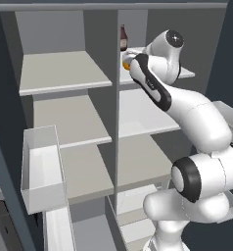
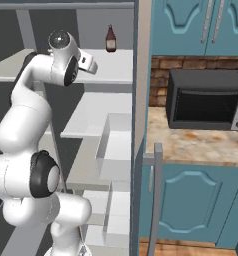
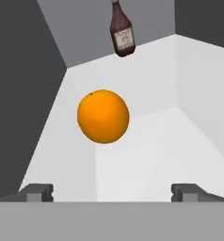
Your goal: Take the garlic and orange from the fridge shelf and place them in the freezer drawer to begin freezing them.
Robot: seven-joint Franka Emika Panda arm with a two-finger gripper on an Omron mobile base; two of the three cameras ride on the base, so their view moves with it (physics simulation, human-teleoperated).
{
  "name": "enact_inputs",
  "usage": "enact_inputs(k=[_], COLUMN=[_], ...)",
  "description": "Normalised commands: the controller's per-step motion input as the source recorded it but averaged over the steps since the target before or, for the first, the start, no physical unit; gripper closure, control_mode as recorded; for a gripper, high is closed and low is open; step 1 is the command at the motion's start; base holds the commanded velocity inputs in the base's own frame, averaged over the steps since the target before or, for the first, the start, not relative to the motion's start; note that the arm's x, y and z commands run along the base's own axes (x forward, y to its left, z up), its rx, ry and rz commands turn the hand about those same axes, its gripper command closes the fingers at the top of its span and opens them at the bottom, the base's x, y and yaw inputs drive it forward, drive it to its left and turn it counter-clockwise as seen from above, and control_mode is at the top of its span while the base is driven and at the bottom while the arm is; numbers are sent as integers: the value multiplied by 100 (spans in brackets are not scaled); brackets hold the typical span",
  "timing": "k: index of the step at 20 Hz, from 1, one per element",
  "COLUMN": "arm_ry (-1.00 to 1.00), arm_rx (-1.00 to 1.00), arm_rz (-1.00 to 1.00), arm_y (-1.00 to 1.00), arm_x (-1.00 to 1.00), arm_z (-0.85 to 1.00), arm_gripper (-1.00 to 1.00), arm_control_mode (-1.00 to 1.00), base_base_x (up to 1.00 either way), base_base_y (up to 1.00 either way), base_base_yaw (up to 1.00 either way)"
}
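Pincer (image 3: pixel 112 190) spread wide and holding nothing, its two dark fingertips (image 3: pixel 38 190) standing apart at the bottom of the hand view with the orange (image 3: pixel 103 116) between and beyond them, not yet touched. Orange resting on the fridge shelf (image 3: pixel 151 155), the off-white slab at the top of the narrower column, well forward of the dark brown bottle (image 3: pixel 122 30) that stands upright near the back wall. From the left base view, just a sliver of orange (image 1: pixel 126 64) peeking out beside the arm's wrist, the rest hidden by the white forearm reaching in over the shelf (image 1: pixel 187 73). Hand aimed along the shelf rather than down from above, probably because the compartment's ceiling leaves little room for a top approach. Jaws likely kept at full spread because the fruit is round and fairly wide. Judged step: closing in on the orange for the first pick. Garlic not identifiable in any view. Worth watching: a smooth ball can roll away toward the bottle if nudged by one finger before the other.
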Motion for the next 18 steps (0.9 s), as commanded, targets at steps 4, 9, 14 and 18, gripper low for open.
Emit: enact_inputs(k=[4, 9, 14, 18], arm_ry=[1, 0, 0, 0], arm_rx=[0, 0, -1, -1], arm_rz=[0, 0, 0, 0], arm_y=[2, 2, 5, 17], arm_x=[27, 28, 34, 36], arm_z=[-15, -11, -9, -10], arm_gripper=[-100, -100, -100, -100], arm_control_mode=[-100, -100, -100, -100], base_base_x=[0, 0, 0, 0], base_base_y=[0, 0, 0, 0], base_base_yaw=[0, 0, 0, 0])
